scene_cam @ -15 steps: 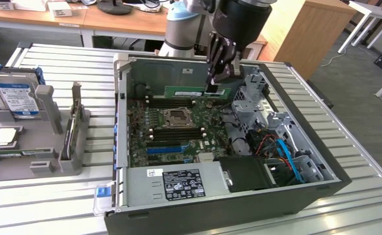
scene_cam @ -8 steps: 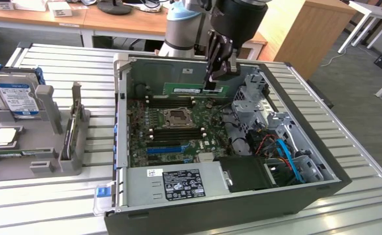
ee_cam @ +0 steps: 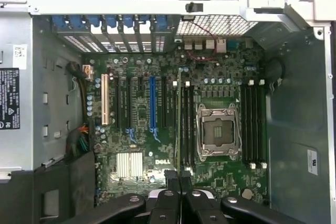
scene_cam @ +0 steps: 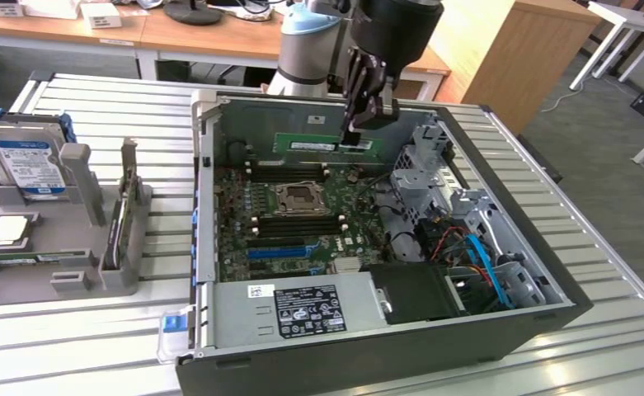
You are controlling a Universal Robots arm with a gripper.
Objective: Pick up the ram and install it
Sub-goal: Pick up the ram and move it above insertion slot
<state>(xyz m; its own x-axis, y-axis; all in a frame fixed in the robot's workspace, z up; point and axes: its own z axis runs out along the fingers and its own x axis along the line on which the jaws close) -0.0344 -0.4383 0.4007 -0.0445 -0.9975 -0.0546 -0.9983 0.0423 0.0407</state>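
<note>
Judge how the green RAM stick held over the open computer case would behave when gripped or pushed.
The ram is probably stiff: it juts sideways from the gripper without sagging. Likely light: a pinch at one end holds it level. Possibly fragile: a thin bare circuit board.

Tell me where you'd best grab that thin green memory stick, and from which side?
By its upper long edge, pinched across the two flat faces, from above. The ram is a thin board standing on edge, so its faces take a pinch well and the lower edge stays free. The gripper holds it so, over the open case.
</note>
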